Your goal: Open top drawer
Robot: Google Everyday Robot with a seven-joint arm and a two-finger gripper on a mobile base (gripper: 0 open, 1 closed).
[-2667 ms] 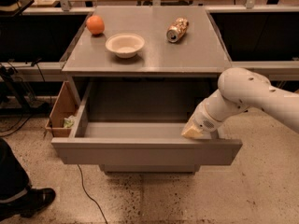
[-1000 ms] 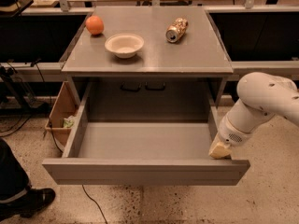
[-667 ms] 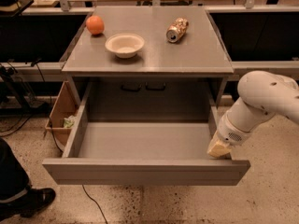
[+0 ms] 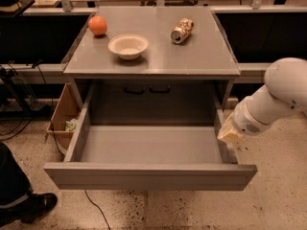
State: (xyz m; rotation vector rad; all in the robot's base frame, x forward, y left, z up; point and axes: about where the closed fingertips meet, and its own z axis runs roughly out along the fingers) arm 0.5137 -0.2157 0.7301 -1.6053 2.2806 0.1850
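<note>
The top drawer (image 4: 148, 175) is a wide grey drawer with a flat front panel. It stands pulled far out from under the grey table top (image 4: 192, 56), and its inside is bare. My gripper (image 4: 229, 134) is at the end of the white arm, at the drawer's right side wall near the front corner. Its fingertips are in view.
On the table top lie an orange (image 4: 97, 26), a white bowl (image 4: 128, 46) and a crushed can (image 4: 182, 30). A cardboard box (image 4: 61, 114) stands on the floor left of the drawer. A person's dark shoe and leg (image 4: 24, 205) are at the bottom left.
The drawer has come further out toward the camera since the earliest frame. My gripper moved from the front panel's top edge to the right side wall. It rose and moved away from the front panel over the last second.
</note>
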